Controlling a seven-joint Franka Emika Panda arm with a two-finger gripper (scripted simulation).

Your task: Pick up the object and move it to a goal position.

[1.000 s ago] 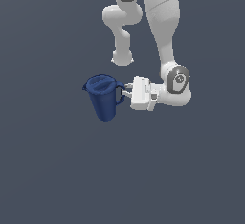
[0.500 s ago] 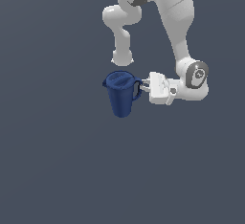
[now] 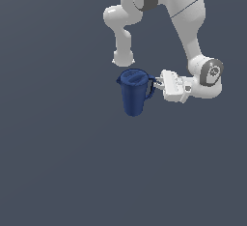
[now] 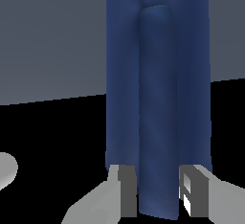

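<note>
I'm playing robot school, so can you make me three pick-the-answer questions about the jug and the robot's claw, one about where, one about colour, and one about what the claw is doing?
1. Where is the claw compared with the jug?
A. Above its lid
B. At its handle side, on the exterior view's right
C. Under its bottom

2. What colour is the jug?
A. Dark blue
B. Red
C. Yellow

3. What is the claw doing?
A. Wide open, far from the jug
B. Holding a spoon
C. Closed on the jug's handle

Answers:
1. B, the claw reaches in sideways at the handle.
2. A, the whole jug is dark blue in both views.
3. C, the wrist view shows a finger on each side of the handle.
</note>
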